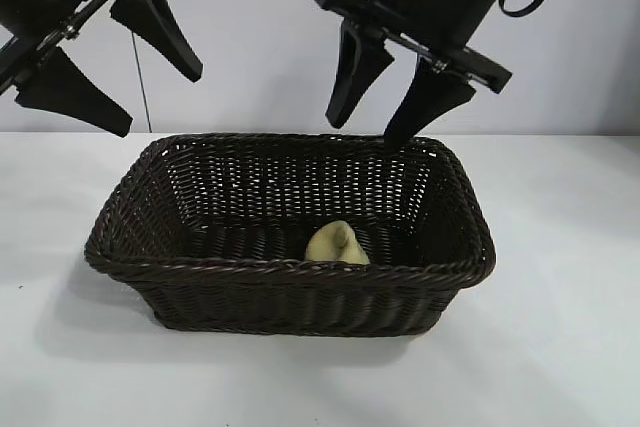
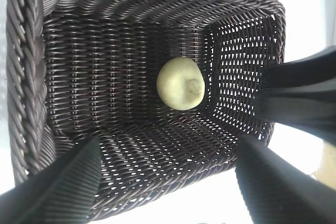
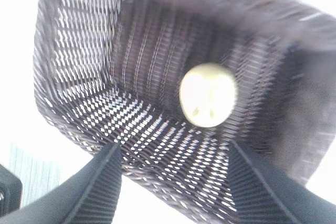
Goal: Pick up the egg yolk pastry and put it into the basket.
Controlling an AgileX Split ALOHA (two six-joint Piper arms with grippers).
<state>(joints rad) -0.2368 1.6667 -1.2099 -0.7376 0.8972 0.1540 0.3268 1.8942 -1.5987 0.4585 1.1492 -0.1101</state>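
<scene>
The egg yolk pastry point(image 1: 337, 244) is a small pale yellow bun lying on the floor of the dark brown wicker basket point(image 1: 120, 247), near its front wall. It also shows in the left wrist view point(image 2: 181, 83) and the right wrist view point(image 3: 208, 94). My right gripper point(image 1: 365, 132) is open and empty, raised above the basket's back rim. My left gripper point(image 1: 160, 102) is open and empty, raised above the basket's back left corner. The basket fills the left wrist view point(image 2: 79, 77) and the right wrist view point(image 3: 152, 129).
The basket stands in the middle of a white table point(image 1: 560, 297) with a plain pale wall behind. The right gripper's finger point(image 2: 299, 95) shows at the edge of the left wrist view.
</scene>
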